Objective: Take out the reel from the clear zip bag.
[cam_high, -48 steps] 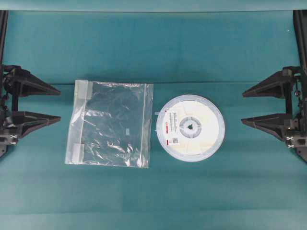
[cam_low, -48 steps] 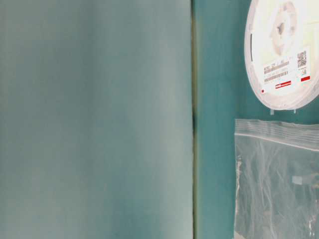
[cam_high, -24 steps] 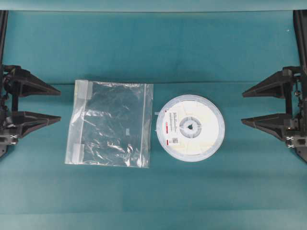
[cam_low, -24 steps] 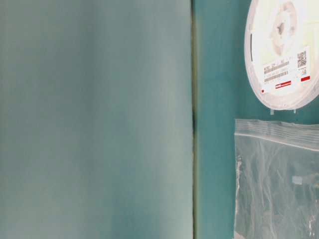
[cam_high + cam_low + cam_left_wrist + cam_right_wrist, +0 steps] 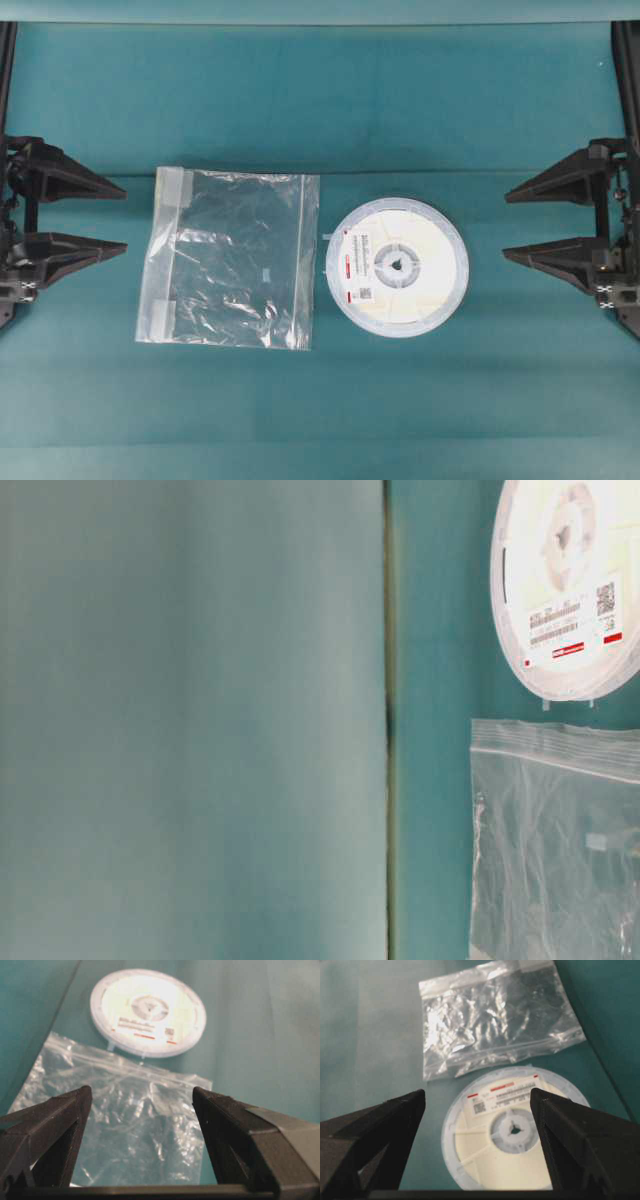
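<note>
Nothing moved since the earlier frames | reel [image 5: 397,267] lay flat on worktop [image 5: 320,100], already outside clear zip bag [image 5: 232,258], just beside its zip edge, apart | left hand [image 5: 112,214] spread, empty, parked at left | right hand [image 5: 516,223] spread, empty | judged: task done; best to leave both alone.
</note>
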